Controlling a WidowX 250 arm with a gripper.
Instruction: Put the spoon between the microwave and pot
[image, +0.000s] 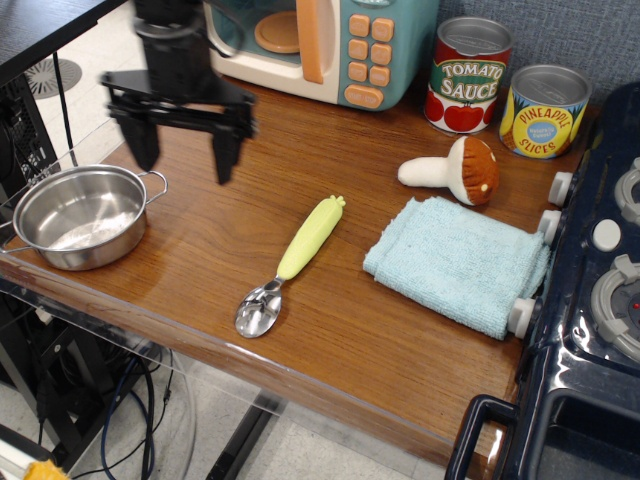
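Right of pincer (184, 143), spoon (294, 264).

- The counter (300, 170) is glossy brown wood with a clear plastic edge strip along its front.
- A grey-blue fabric wall (560, 30) stands at 1 o'clock.
- Pale speckled floor (250, 450) lies at 7 o'clock, with black cables (140, 400) hanging beneath.
- A dark navy toy stove (600, 300) fills 4 o'clock.

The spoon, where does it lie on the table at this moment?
The spoon lies free near the table's front edge, left of the blue cloth and right of the pot, its bowl pointing toward the front.
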